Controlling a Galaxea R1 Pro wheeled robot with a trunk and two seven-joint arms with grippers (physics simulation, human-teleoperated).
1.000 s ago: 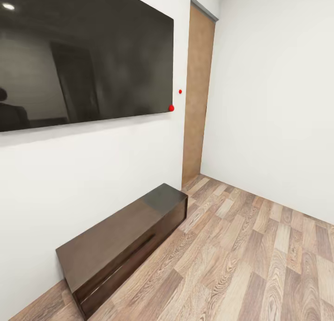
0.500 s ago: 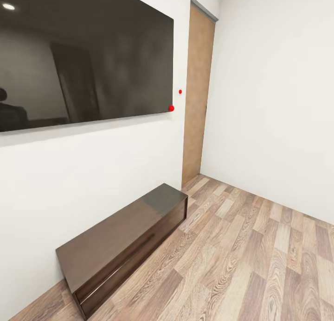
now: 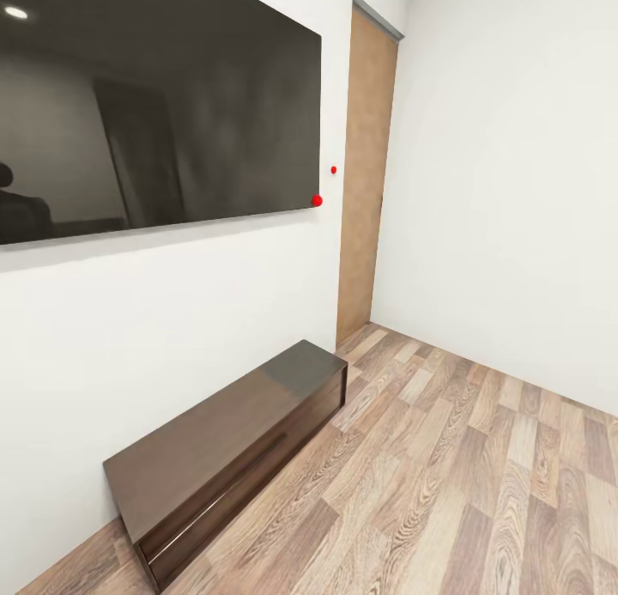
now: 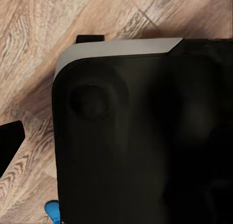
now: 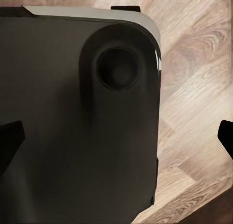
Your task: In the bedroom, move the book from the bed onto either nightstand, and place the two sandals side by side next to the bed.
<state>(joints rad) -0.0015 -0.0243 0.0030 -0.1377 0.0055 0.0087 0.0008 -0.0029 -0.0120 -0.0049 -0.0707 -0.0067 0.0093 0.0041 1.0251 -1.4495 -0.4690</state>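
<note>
Both my arms pointed down, and each wrist camera looked past its fingers at a big black part of my robot's body (image 5: 73, 136) with a grey edge, close below. My right gripper (image 5: 117, 139) was wide open, with one black fingertip (image 5: 9, 141) at one side of the picture and the other far away at the other side. For my left gripper (image 4: 9, 147) I saw one black fingertip poking in at the side, so I could not tell if it was open or closed.
</note>
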